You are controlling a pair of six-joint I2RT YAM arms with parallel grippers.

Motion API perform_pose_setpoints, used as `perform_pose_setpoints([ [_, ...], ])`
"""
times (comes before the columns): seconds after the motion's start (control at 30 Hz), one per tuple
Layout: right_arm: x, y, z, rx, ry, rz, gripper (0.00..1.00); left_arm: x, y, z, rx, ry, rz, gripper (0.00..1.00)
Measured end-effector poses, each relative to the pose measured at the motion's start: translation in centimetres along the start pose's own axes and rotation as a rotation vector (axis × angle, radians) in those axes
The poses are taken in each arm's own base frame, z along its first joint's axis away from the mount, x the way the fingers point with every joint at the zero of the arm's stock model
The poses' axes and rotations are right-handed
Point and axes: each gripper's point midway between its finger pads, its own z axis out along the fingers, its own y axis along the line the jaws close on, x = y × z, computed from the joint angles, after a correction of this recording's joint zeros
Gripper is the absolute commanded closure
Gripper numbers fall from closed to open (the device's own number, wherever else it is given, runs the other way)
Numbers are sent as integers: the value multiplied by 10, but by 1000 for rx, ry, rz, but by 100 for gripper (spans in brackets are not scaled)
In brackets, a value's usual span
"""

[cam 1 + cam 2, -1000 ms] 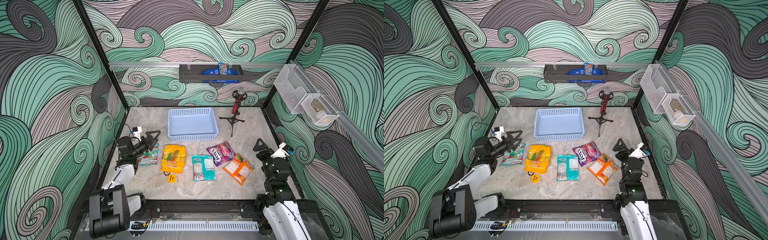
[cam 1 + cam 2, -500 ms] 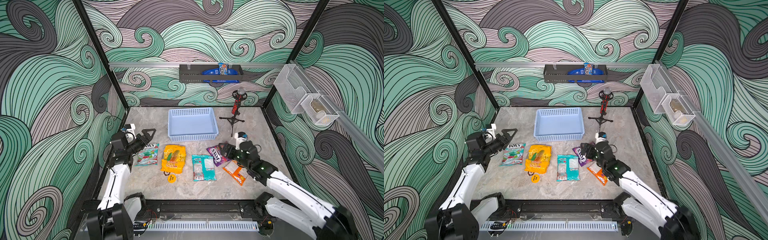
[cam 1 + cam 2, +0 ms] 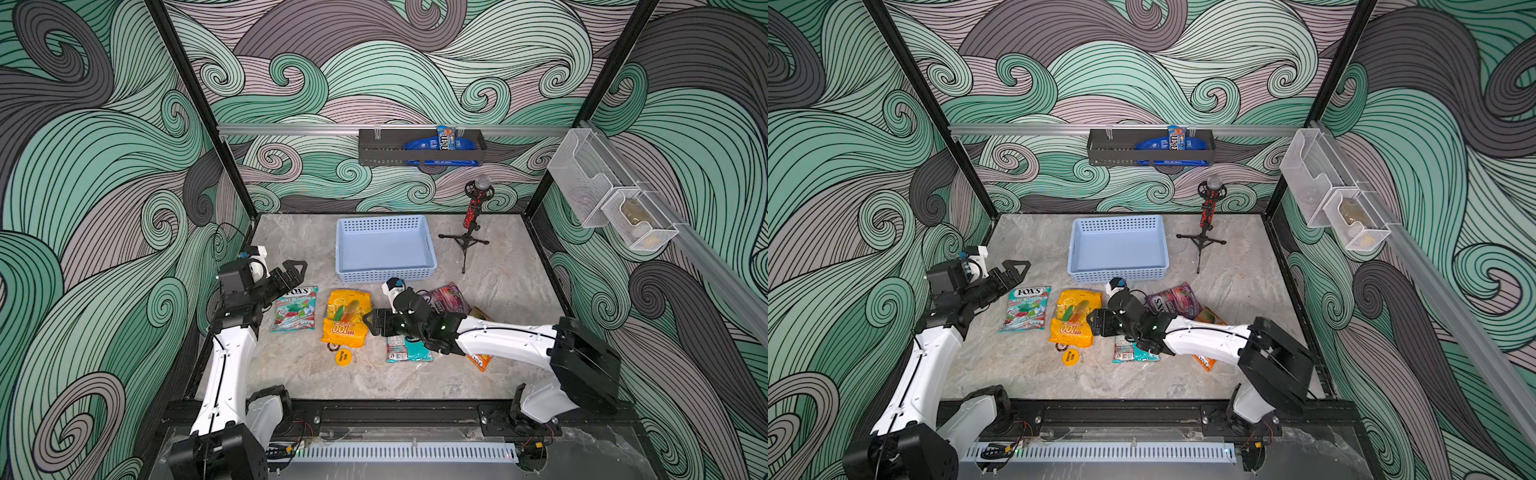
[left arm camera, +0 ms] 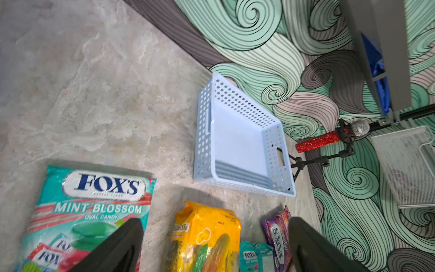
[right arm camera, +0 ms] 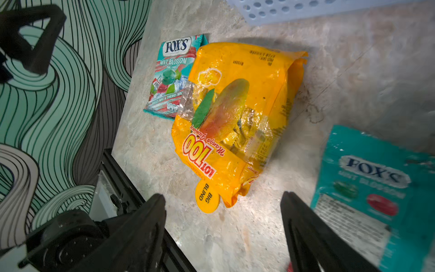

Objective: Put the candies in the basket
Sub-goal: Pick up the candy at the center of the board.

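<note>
A grey-beige marbled stone-look tabletop (image 3: 291,374) fills the floor of a booth whose three walls (image 3: 104,166) carry green, mauve and grey swirls. A black frame rail (image 3: 395,409) runs along the near edge. On the far wall hangs a long dark grey metal tray (image 3: 382,151) holding blue snack packets (image 3: 432,144), and two white wire mesh bins (image 3: 602,195) hang on the right wall. The shallow light blue perforated plastic basket (image 3: 386,275) sits empty at far centre, with a red glitter microphone on a small black tripod (image 3: 471,220) just to its right. The candies lie in a row just nearer than the basket. From left to right they are the green-white FOX'S mint bag (image 3: 294,309), the yellow mango bag (image 3: 347,318), the teal bag (image 3: 407,353), the purple FOX'S bag (image 3: 451,297) and the orange bag (image 3: 480,360). A small round yellow disc (image 3: 343,356) touches the yellow bag's near end. The right arm reaches across above the teal and orange bags, hiding part of each. The right gripper (image 3: 370,323) hangs at the yellow bag's right edge, its jaws apart with nothing between them. The left gripper (image 3: 296,269) is spread wide and empty just beyond the mint bag's far left corner. Bare tabletop lies left of the basket, right of the tripod, and in a strip between the bags and the near rail.
</note>
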Motion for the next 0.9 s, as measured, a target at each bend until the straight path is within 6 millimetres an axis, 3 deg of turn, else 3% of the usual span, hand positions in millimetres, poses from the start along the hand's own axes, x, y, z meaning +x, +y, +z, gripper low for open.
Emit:
perform_pose_setpoints([
  [0.17,13,-9,36,34,44,55,36,-8,4,-14,-70,-49,5,1],
  [0.3,20,-15,51,56,58,91,36,-6,6,-14,-83,-51,-18,1],
  [0.53,27,-28,72,104,68,129,38,-14,36,-29,-269,-143,-102,1],
  [0.8,18,-18,83,87,39,124,75,-7,31,-25,-228,-111,-93,1],
  [0.9,13,-12,80,78,14,99,83,-1,26,-23,-187,-88,-84,1],
])
